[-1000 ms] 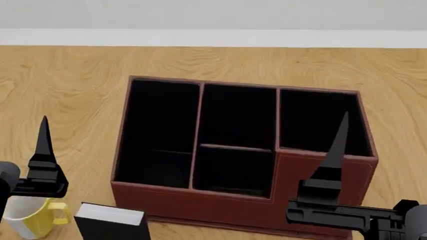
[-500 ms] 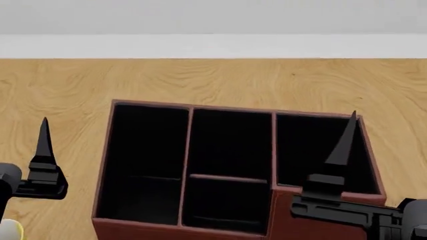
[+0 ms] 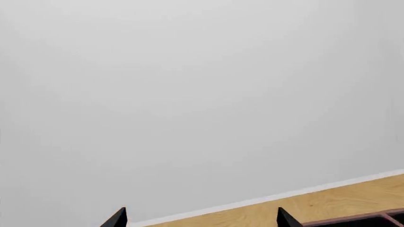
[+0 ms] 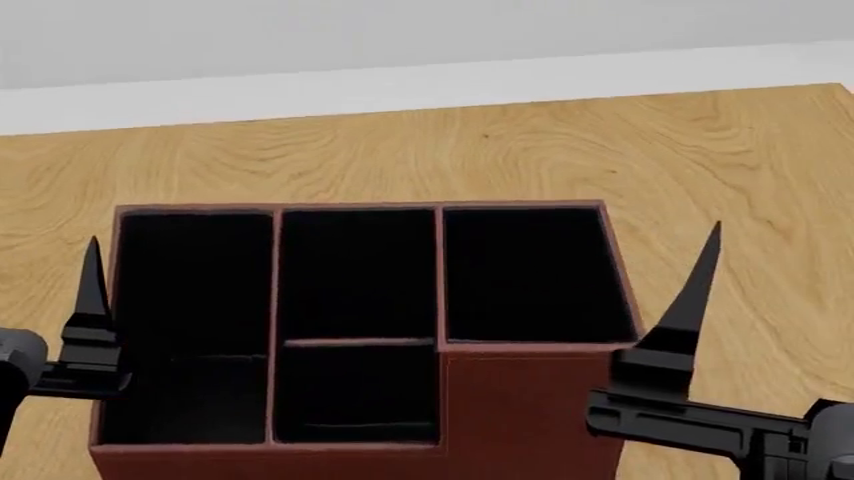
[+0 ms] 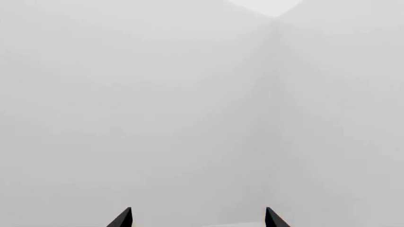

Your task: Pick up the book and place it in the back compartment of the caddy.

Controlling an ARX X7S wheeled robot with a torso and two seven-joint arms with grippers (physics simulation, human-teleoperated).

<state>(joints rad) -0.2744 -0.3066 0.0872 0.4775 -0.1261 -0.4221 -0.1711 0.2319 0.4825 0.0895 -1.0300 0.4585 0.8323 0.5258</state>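
The dark red-brown caddy [image 4: 534, 410] fills the lower middle of the head view, all its black sections empty. Its front compartment [image 4: 355, 392] is the nearer part of the middle column, below the short cross divider [image 4: 358, 342]. The book is out of view. My left gripper [image 4: 91, 295] points upward beside the caddy's left wall. Beside the right front corner, my right gripper [image 4: 691, 295] points up too. In the left wrist view the left gripper [image 3: 200, 220] is open with nothing between its fingertips, and a bit of caddy rim [image 3: 353, 220] shows. The right gripper [image 5: 197, 218] is open and faces only grey wall.
The caddy stands on a wooden surface [image 4: 400, 150] that runs back to a white baseboard [image 4: 400, 90] under a grey wall [image 4: 400, 35]. Bare wood shows behind the caddy and to its right.
The head view has swung: the caddy has slid left and down in the picture, and the book and yellow mug have dropped out of the lower left. Both grippers hold their places.
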